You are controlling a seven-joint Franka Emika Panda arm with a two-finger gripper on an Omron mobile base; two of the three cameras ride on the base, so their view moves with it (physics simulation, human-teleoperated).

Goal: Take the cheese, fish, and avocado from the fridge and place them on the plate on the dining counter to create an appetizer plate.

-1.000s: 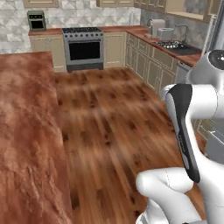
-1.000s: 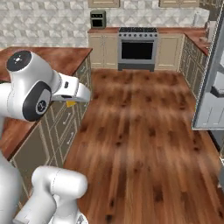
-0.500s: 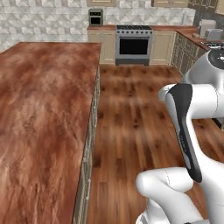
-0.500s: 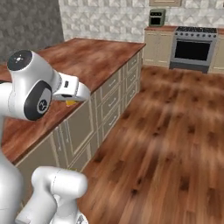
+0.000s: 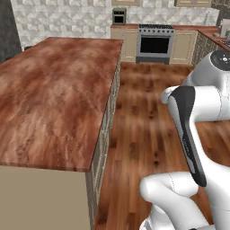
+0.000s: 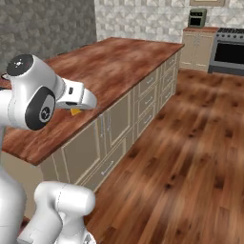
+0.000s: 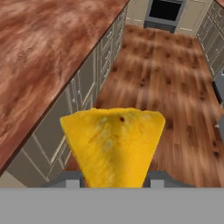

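My pincer [image 7: 114,177] is clamped on one cheese [image 7: 114,144]: a single yellow-orange wedge, broad edge up, seated between my two finger tips [image 7: 72,179] in the hand view. In the right base view a sliver of that same cheese [image 6: 75,112] shows under my wrist, above the near long edge of the dining counter [image 6: 114,66].

One dining counter is present. In the hand view its reddish wood-grain top [image 7: 39,52] runs along the left, with the cheese held out past its long edge, over the floor side. Beneath that edge I count one row of beige cabinet fronts [image 6: 119,126] with drawers and thin handles.

One brown wooden floor [image 5: 148,117] lies beside the counter and runs to the far wall.

At the far wall stands one steel range [image 5: 155,43] with a dark oven door, and one small dark appliance [image 5: 119,16] sits on the beige cabinet to its left.
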